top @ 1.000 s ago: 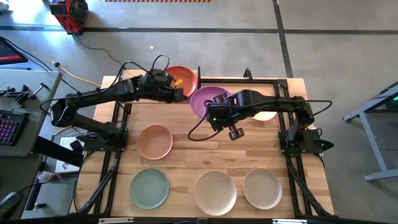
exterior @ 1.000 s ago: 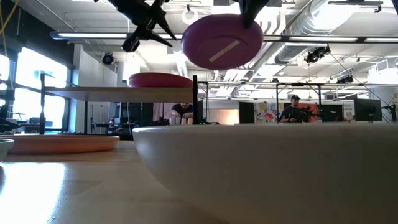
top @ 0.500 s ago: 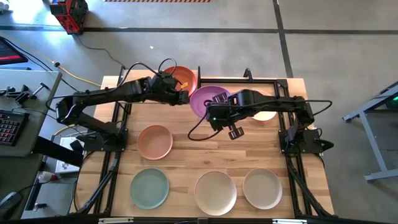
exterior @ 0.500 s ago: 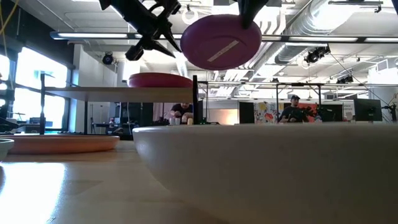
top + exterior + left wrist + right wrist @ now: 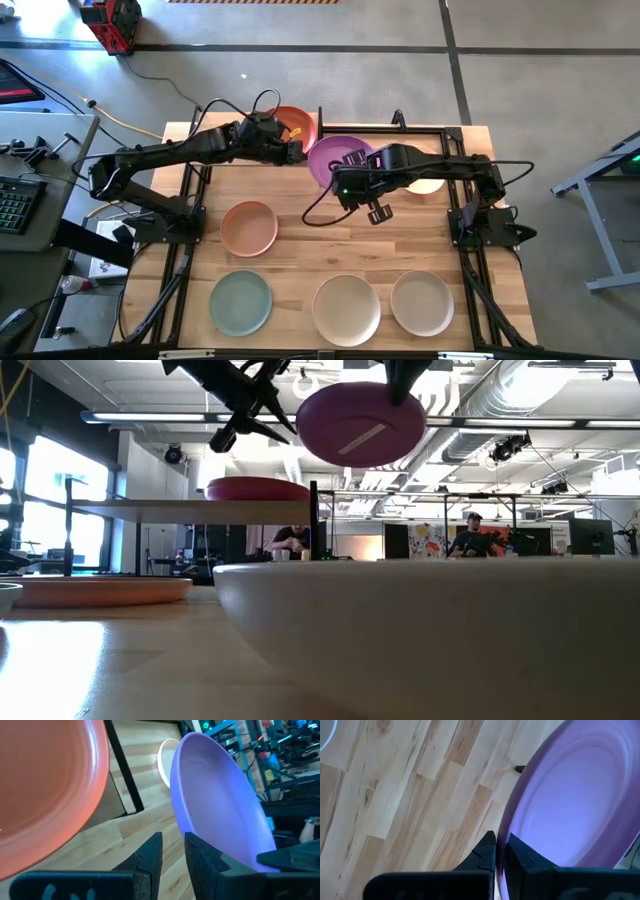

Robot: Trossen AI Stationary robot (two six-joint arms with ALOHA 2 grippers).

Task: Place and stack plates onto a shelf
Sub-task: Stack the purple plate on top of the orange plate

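The right gripper [image 5: 352,168] is clamped on the rim of the purple plate [image 5: 338,160], fingers pinched tight across the edge so the plate hangs tilted in the air rather than flat; in the low view it floats high above the shelf [image 5: 190,510], clear of the board and its black post, which seems the point of lifting it by one edge.

The left gripper [image 5: 296,152] sits just beside the near rim of that same plate, its fingers [image 5: 150,857] standing slightly apart with nothing between them; it looks placed to steady or take over the plate, though that is only a reading of how it is aimed.

An orange plate [image 5: 292,124] already lies on the left part of the shelf, under the left arm; a pale plate [image 5: 428,184] shows partly beneath the right arm on the other side; the purple one hangs between them.

Four more wait down on the table [image 5: 300,250]: a peach plate [image 5: 249,227], a green plate [image 5: 240,302], a cream plate [image 5: 346,308] and a beige plate [image 5: 422,302]; they lie spread apart, each with room for a gripper to reach its rim.
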